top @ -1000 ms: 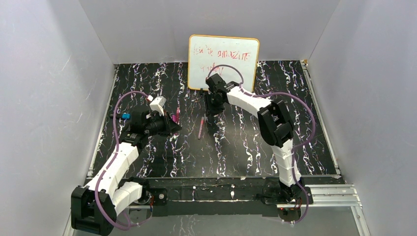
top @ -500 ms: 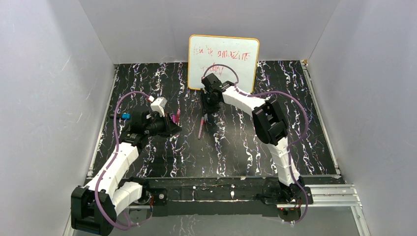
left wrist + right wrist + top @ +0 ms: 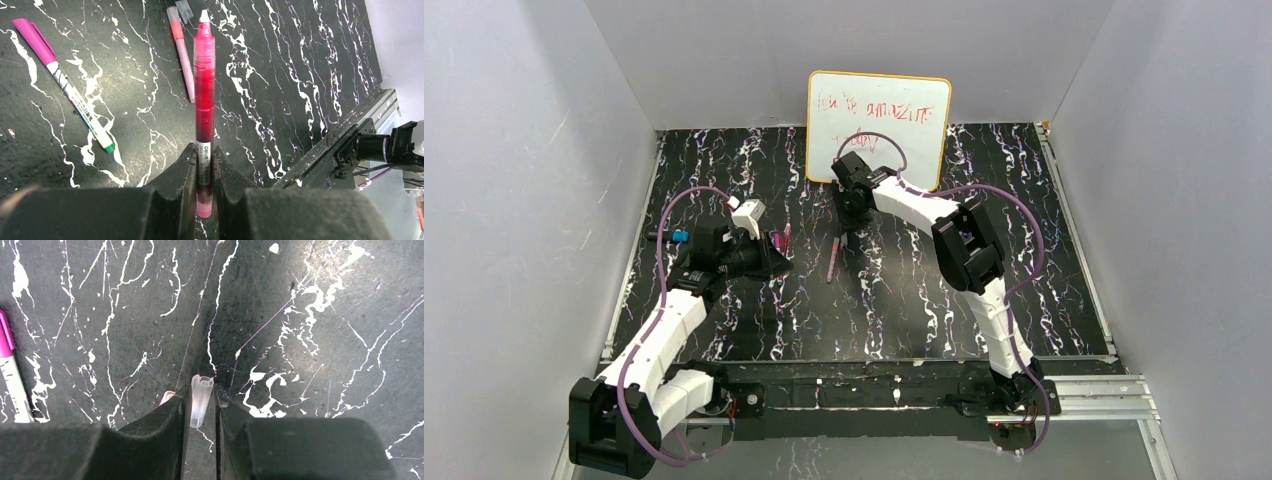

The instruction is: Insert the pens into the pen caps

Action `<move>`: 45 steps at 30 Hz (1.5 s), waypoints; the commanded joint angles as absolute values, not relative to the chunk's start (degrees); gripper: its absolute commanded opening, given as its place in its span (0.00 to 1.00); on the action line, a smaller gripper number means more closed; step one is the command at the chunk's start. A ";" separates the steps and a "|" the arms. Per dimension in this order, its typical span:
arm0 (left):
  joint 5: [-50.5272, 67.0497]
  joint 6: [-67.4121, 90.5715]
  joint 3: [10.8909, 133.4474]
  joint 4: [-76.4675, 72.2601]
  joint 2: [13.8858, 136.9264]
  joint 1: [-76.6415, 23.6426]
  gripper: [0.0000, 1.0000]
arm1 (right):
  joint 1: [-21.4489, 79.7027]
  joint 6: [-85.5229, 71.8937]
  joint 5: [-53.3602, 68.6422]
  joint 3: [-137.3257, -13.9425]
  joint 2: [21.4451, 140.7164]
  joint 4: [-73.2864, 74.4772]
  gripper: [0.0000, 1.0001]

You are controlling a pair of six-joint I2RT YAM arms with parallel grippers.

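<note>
A: Left end effector (image 3: 204,151)?
B: Clenched on the red pen (image 3: 204,85); its white tip points away, above the tabletop (image 3: 300,75).
A: Right end effector (image 3: 201,393)?
B: Part open around a clear pen cap (image 3: 199,411); low over the tabletop, near the whiteboard (image 3: 879,120).

Bright, even light — soft shadows; wrist views sharp on pen (image 3: 204,90), near foreground blurred.
</note>
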State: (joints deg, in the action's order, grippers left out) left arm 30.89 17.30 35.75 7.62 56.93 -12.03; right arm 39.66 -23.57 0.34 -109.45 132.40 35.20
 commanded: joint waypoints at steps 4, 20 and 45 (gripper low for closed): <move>32.35 16.08 37.47 8.53 57.25 -11.69 0.00 | 40.88 -21.51 -3.72 -112.55 133.89 36.67 0.29; 33.26 15.82 37.47 8.53 57.92 -11.69 0.00 | 43.57 -18.08 -8.13 -117.10 137.55 40.84 0.28; 37.26 18.53 36.29 5.03 59.30 -11.69 0.00 | 43.25 -22.76 -1.38 -97.99 109.78 18.31 0.03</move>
State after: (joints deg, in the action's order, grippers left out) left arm 34.02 17.02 35.75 7.29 59.48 -12.03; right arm 43.24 -20.32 -4.27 -100.53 120.73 29.26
